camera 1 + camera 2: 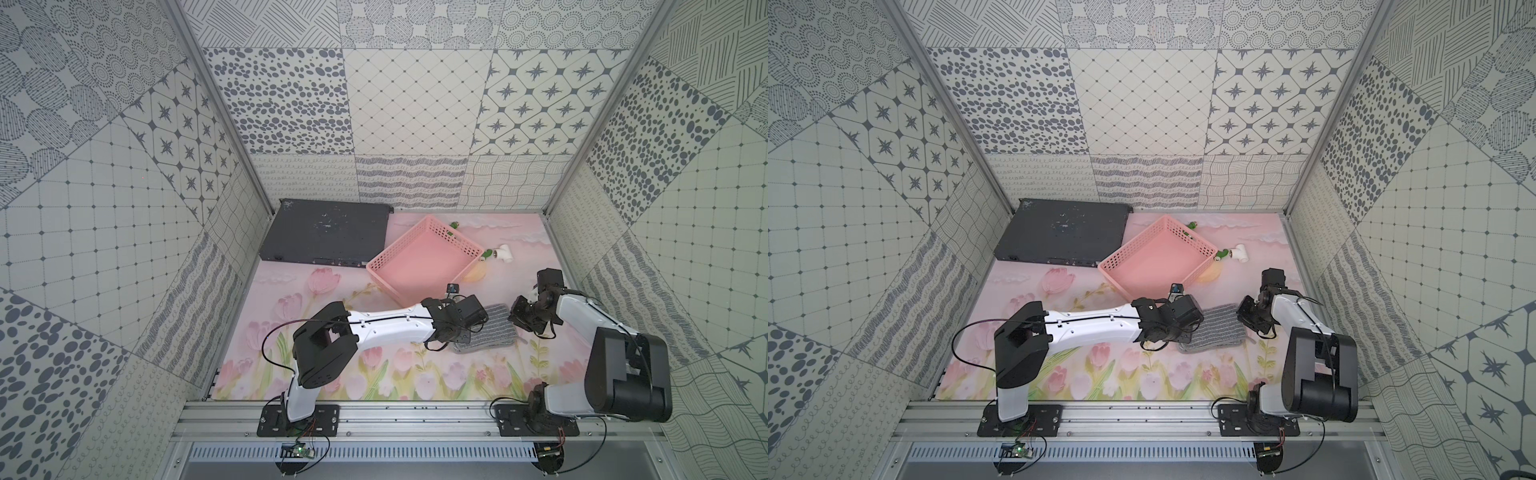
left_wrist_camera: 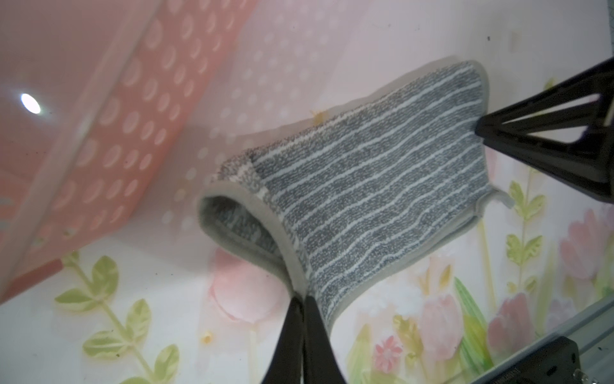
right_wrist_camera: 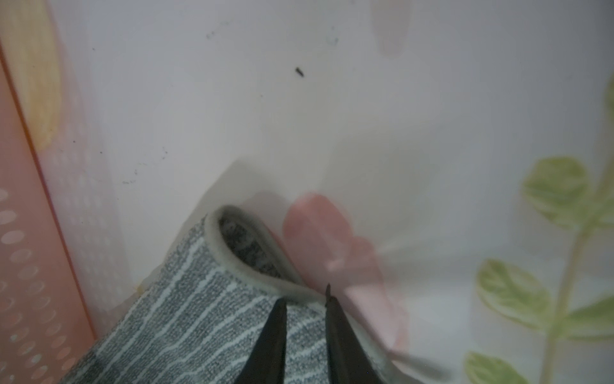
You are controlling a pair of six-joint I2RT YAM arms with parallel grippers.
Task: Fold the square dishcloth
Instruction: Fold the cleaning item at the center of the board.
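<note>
As both top views show it, cloth: the square dishcloth [image 1: 494,328] [image 1: 1219,328] lies doubled over on the tulip-print mat [image 1: 332,374], on the robots' side of the pink basket [image 1: 457,237] [image 1: 1192,237], near its front corner.
Top views, arms: left gripper [image 1: 465,334] and right gripper [image 1: 519,322] meet the cloth from opposite ends; their fingertips are hidden under the wrists.
Top views, other things: a dark flat metal case [image 1: 328,235] touches the basket's left corner; a white pipe tee [image 1: 505,253] lies just off its right corner.
Left wrist view, left gripper [image 2: 300,297]: fingers pressed together, pinching the grey hem where the cloth loops over.
Left wrist view, cloth [image 2: 372,199]: striped face up, an open loop at the pinched end, apart from the perforated basket wall [image 2: 133,126].
Left wrist view, right gripper: its black finger [image 2: 531,133] touches the cloth's opposite edge.
Right wrist view, right gripper [image 3: 305,299]: fingers narrowly apart, astride the curled hem; whether they clamp it, I cannot tell.
Right wrist view, cloth [image 3: 199,316]: close beside the basket wall [image 3: 20,232]; contact unclear.
</note>
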